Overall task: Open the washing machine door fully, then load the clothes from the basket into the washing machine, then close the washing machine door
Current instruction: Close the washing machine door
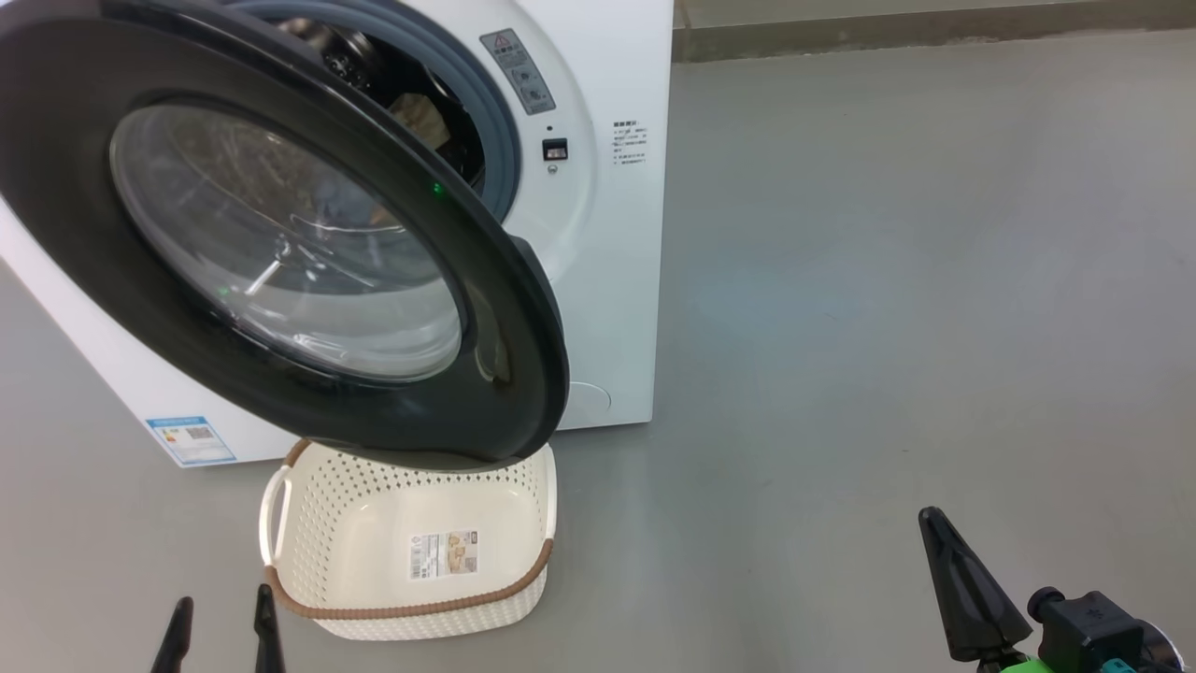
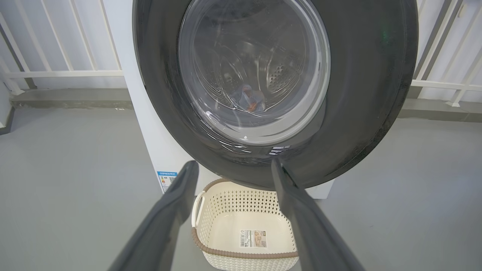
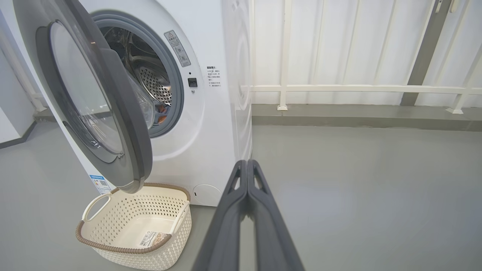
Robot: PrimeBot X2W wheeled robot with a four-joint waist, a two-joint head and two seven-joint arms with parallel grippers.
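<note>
Head view, washing machine door (image 1: 509, 308) hides basket (image 1: 308, 533) rim; clothes (image 2: 248, 101) dim behind glass

White washing machine (image 1: 617, 280), glossy black door (image 1: 280, 243) rim; cream basket (image 1: 318, 523) at lower centre, diamond-perforated with brown woven rim; plain grey floor (image 1: 888, 280).

You will find no words large enough to read. The washing machine (image 1: 607, 280) carries a grey warning sticker (image 1: 517, 70) with a triangle sign, a block of tiny print (image 1: 631, 142) and a blue sticker (image 1: 192, 439) with a QR code. The basket (image 1: 411, 612) holds a paper label (image 1: 443, 553) with a barcode.
</note>
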